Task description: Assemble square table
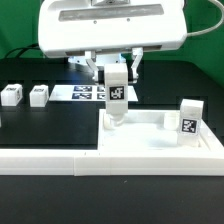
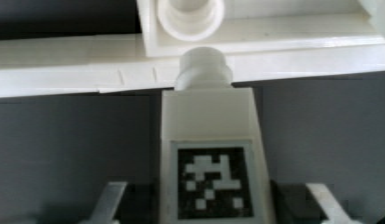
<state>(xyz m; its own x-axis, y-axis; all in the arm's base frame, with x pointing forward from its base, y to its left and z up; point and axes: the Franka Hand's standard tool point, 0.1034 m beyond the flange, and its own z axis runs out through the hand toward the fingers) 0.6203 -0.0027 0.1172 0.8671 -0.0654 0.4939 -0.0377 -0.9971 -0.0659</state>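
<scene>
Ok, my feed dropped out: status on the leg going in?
End effector shut on leg. Leg upright, tip near corner socket of tabletop, seating unclear. Nothing seen in the way.

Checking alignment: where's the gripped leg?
Centre of the exterior view: the leg stands upright by the tabletop's corner socket on that view's left, marker board behind.

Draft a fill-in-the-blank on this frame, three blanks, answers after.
1. The end effector grips a tagged ___ upright at a corner of the slab.
2. At the exterior view's left lie ___ loose legs.
3. In the wrist view, the held leg points at a round ___.
Missing: leg; two; socket.
</scene>
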